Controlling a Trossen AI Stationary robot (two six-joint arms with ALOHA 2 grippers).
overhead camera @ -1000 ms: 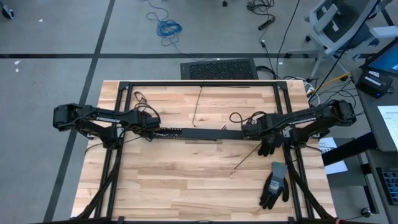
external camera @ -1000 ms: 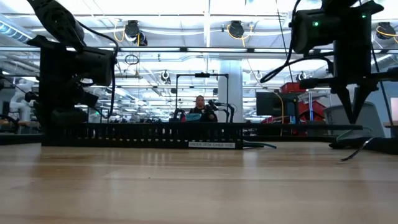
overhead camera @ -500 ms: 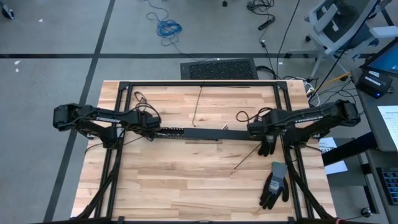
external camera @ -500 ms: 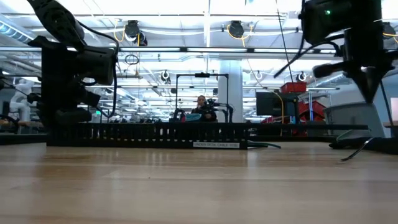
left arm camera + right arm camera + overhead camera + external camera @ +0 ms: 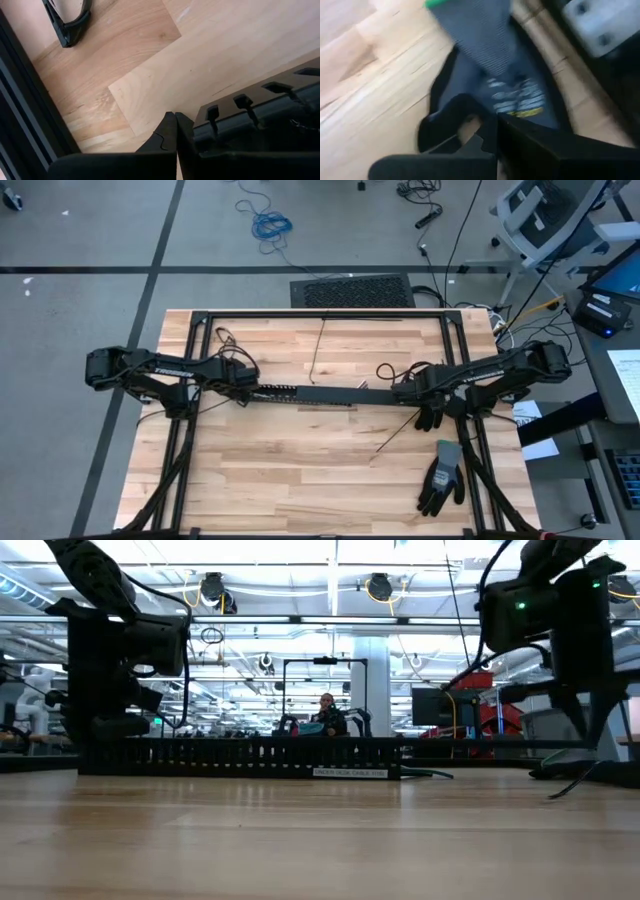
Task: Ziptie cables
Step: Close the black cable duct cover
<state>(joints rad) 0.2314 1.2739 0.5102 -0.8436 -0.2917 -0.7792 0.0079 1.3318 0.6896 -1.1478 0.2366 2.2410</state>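
Wooden table (image 5: 300, 470) fills the centre of the high view, framed by a black metal rail. A long black slotted cable duct (image 5: 310, 393) lies across the middle of the frame, running left to right; in the low view it shows as a low comb-toothed bar (image 5: 240, 755) across the centre with a small white label near its right end. Left gripper (image 5: 258, 391) sits at the duct's left end, jaws pressed together with nothing between them; the left wrist view shows its fingertips (image 5: 172, 131) meeting just beside the duct's slotted wall (image 5: 250, 117), over bare wood. Right gripper (image 5: 398, 389) is at the duct's right end, jaws likewise together and holding nothing; its wrist view is blurred, showing closed fingers (image 5: 490, 137) over a dark glove (image 5: 485, 65). Two gloves show in the high view: a black one (image 5: 429, 416) right of centre just below the right arm, and a grey-and-black one (image 5: 442, 477) at lower right. A thin black zip-tie strip (image 5: 397, 434) lies slanted between the duct and the gloves; another thin dark strip (image 5: 317, 348) runs down from the table's upper edge. The coloured cables lie on the floor at the top of the high view and hang overhead in the low view. A seated person (image 5: 326, 716) shows far off in the low view's centre.
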